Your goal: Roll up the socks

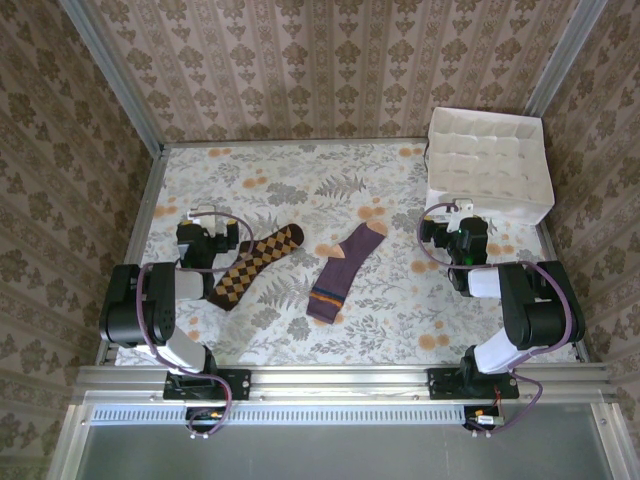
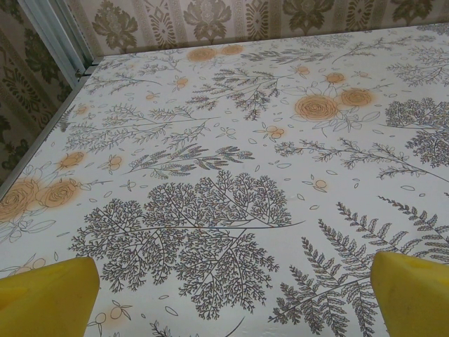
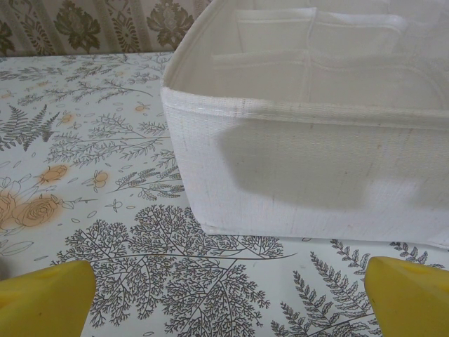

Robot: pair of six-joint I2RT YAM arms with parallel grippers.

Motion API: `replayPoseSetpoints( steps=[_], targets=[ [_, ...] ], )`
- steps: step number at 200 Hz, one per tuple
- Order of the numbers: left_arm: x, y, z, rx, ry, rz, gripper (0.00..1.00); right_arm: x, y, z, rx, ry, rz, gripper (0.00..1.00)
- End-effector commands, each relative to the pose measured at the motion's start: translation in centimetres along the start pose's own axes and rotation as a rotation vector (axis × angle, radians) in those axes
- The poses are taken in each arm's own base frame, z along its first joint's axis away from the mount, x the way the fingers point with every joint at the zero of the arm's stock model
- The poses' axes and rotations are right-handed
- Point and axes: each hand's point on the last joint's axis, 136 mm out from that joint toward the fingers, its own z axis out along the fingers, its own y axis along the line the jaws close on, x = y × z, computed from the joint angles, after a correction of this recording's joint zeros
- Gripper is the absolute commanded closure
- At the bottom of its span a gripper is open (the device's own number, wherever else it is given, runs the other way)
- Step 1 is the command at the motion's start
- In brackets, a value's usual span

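Note:
Two socks lie flat near the middle of the table in the top view. The brown sock (image 1: 255,265) with orange-yellow diamond checks slants from lower left to upper right. The purple sock (image 1: 342,272) with orange and blue stripes lies just right of it. My left gripper (image 1: 205,222) rests at the table's left side, just left of the brown sock. In the left wrist view the left gripper (image 2: 236,298) is open, its yellow fingertips (image 2: 49,298) wide apart over bare tablecloth. My right gripper (image 1: 452,218) sits at the right, open (image 3: 231,298), with yellow fingertips (image 3: 45,298) facing the bin's wall.
A white fabric bin (image 1: 488,165) with several compartments stands at the back right; its near wall (image 3: 316,168) is close in front of the right gripper. Metal frame rails edge the floral tablecloth (image 1: 300,180), and patterned walls enclose the table.

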Motion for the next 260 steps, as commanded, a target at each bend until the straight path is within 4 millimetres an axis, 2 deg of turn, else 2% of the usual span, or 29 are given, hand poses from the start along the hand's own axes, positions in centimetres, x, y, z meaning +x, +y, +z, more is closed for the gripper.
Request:
replayPoseSetpoints(
  steps=[1,55,80,82,86,105,117,132,154,189,209,236,260],
  targets=[
    [-0.4,0.0,-0.4,0.018,-0.012,0.007,0.00,0.1,0.4,-0.4,-0.019,0.002,0.004,0.00],
    [-0.4,0.1,-0.6,0.007,-0.021,0.002,0.00,-0.3,0.5,-0.6,-0.021,-0.005,0.003,0.00],
    [-1.5,0.4,-1.6,-0.011,-0.052,0.001,0.00,-2.5,1.0,-1.1,-0.045,0.074,-0.007,0.00],
    [-1.7,0.4,-1.7,-0.012,-0.054,0.003,0.00,-3.5,1.0,-1.4,-0.048,0.057,-0.005,0.00],
    [-1.9,0.4,-1.9,-0.013,-0.057,0.005,0.00,-3.9,1.1,-1.7,-0.051,0.065,0.001,0.00],
    [-3.0,0.4,-2.9,-0.018,-0.062,0.008,0.00,-6.1,2.4,-3.0,-0.114,0.079,0.025,0.01],
    [-3.6,0.4,-3.5,-0.021,-0.049,0.000,0.00,-6.5,3.2,-3.9,-0.135,0.109,0.022,0.04],
    [-4.4,0.2,-4.2,-0.002,-0.032,-0.033,0.00,-6.4,5.2,-5.4,-0.174,0.144,-0.017,0.07],
    [-5.5,-1.3,-5.4,0.069,-0.008,-0.083,0.05,-4.6,9.9,-7.6,-0.301,0.205,-0.083,0.07],
    [-6.0,-6.1,-7.6,0.217,0.053,-0.070,0.08,0.2,17.0,-11.6,-0.470,0.329,-0.240,0.11],
    [-4.7,-8.7,-9.1,0.269,0.128,-0.031,0.10,2.8,19.8,-14.1,-0.518,0.382,-0.336,0.16],
    [-2.2,-12.1,-11.0,0.360,0.209,0.016,0.12,6.3,23.3,-17.3,-0.598,0.415,-0.488,0.27],
    [-0.4,-13.4,-12.2,0.408,0.251,-0.016,0.13,9.4,25.8,-19.4,-0.655,0.440,-0.618,0.34]
  ],
)
